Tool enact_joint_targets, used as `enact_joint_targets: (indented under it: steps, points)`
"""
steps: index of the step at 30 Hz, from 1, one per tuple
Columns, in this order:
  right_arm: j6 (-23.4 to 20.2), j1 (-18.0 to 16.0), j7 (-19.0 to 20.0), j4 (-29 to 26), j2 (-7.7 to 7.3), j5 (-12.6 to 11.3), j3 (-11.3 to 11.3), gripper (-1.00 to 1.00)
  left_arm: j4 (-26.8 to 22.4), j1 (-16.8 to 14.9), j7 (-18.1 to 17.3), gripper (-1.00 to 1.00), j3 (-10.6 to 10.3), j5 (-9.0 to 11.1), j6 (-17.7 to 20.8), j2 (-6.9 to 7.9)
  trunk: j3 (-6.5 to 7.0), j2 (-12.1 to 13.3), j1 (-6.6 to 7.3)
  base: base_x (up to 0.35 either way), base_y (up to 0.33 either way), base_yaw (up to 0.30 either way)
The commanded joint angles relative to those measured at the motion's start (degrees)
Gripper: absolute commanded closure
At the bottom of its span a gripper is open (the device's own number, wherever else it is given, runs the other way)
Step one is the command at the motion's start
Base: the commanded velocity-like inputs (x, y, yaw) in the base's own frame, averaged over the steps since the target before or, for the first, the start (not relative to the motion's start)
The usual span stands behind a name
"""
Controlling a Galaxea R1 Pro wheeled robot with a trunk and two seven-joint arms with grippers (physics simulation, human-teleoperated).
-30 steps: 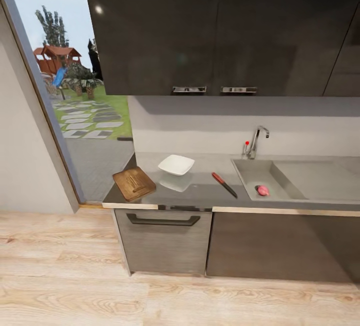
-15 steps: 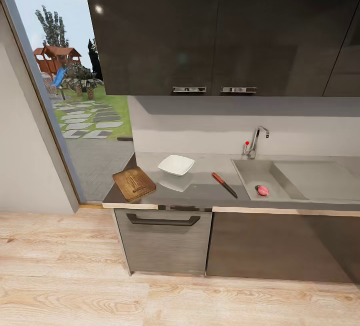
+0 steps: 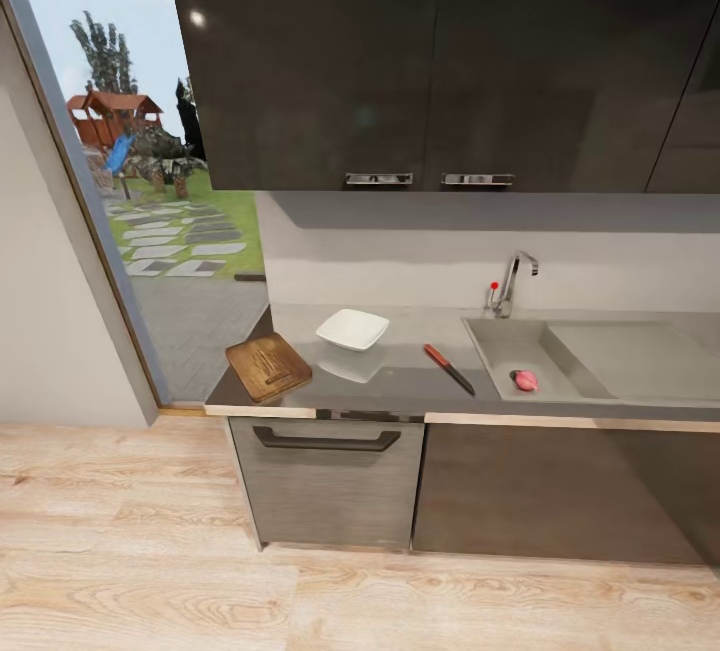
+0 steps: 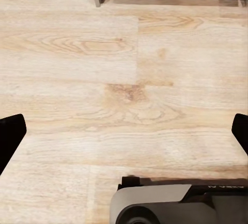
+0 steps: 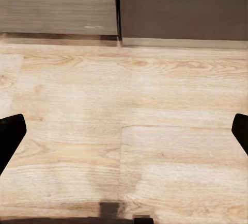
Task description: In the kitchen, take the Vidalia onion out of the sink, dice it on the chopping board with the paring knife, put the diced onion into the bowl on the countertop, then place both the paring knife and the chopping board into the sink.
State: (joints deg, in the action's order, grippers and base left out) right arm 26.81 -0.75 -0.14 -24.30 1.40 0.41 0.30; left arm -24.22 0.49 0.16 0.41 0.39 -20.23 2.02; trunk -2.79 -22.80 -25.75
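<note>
Head view, against the two earlier pictures: nothing is seen to have shifted, so the task is judged not begun.
- Vidalia onion (image 3: 526, 381): in sink (image 3: 505, 341), near its front edge.
- Paring knife (image 3: 448, 368): on countertop (image 3: 400, 381), between sink and bowl (image 3: 352, 329).
- Chopping board (image 3: 268, 366): at the left end.
- Left gripper (image 4: 124, 139) and right gripper (image 5: 124, 140): fingers spread wide, nothing held, floor below.
- Writing: none legible.

No readable text, label, brand, number or sign appears anywhere.
</note>
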Motion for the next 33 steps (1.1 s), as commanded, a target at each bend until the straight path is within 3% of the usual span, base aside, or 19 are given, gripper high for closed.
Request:
enact_joint_targets:
  steps: [1, 5, 9, 16, 24, 33]
  points:
    - [-0.16, 0.02, 0.32, 0.37, -0.33, -0.3, 0.14, -1.0, -0.42, -0.32, 0.35, -1.0, -0.3, 0.14, 0.27, -0.34, -0.11, -0.12, -0.03, 0.0, 0.0, 0.0]
    - [-0.78, 0.03, 0.53, 1.0, 0.45, -0.16, 0.5, -1.0, -0.59, -1.38, 0.55, -1.0, 0.61, 0.51, 1.55, -0.32, -0.11, -0.12, -0.03, 0.0, 0.0, 0.0]
    - [0.5, 0.04, 0.46, -0.29, 1.75, 0.81, 0.77, -1.0, 0.71, -0.06, -0.73, -1.0, 1.95, 0.67, 2.84, 0.79, -0.11, -0.12, -0.03, 0.0, 0.0, 0.0]
    - [2.47, 0.04, 0.48, -0.72, 3.37, 1.2, 0.84, -1.0, 2.99, 2.23, -1.68, -1.0, 2.71, 0.59, 5.08, 1.03, -0.11, -0.12, -0.03, 0.0, 0.0, 0.0]
    - [2.7, 0.04, -0.05, 0.5, 3.18, 1.1, 0.34, -1.0, 3.89, 4.85, -1.98, -1.0, 2.7, 0.65, 7.65, 1.02, -0.11, -0.12, -0.03, 0.0, 0.0, 0.0]
    - [2.74, 0.04, -0.24, 3.01, 0.37, -0.4, -1.04, -1.0, 1.01, 7.77, -1.81, -1.0, 2.66, 0.51, 10.54, 0.88, -0.11, -0.12, -0.03, 0.0, 0.0, 0.0]
